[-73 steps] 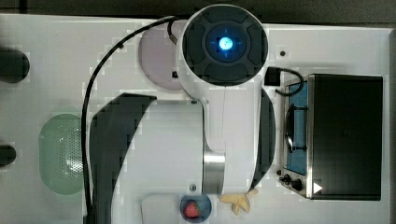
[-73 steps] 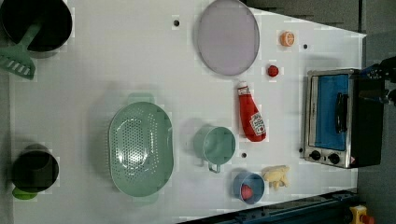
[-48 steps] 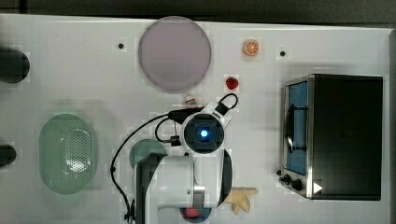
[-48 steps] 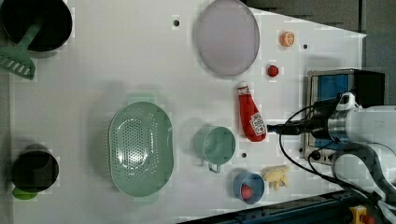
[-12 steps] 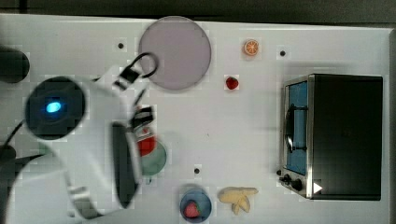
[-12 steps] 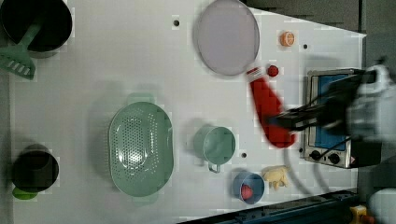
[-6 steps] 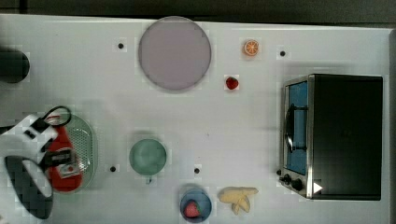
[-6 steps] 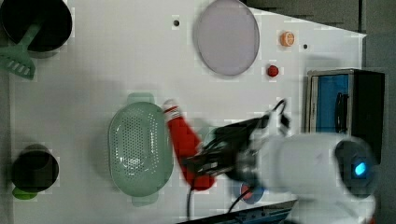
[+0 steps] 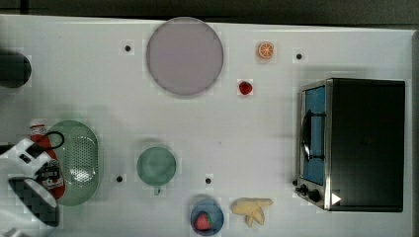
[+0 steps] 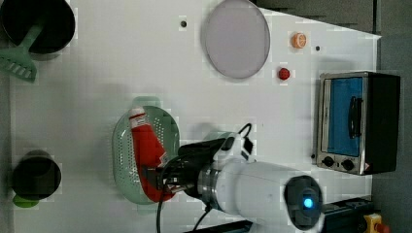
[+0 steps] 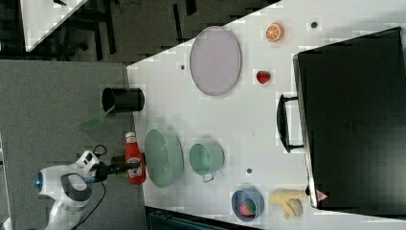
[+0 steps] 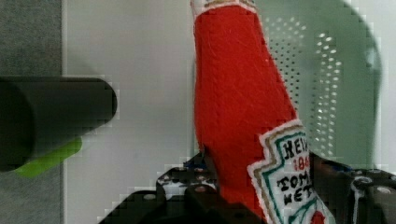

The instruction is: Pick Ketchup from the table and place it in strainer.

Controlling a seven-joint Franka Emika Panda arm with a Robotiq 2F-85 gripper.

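bright, even light, soft shadows, blocky compression blur throughout

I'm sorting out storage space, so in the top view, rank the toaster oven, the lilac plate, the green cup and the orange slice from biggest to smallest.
1. Toaster oven
2. Lilac plate
3. Green cup
4. Orange slice
All rest on the table, so this order looks dependable.
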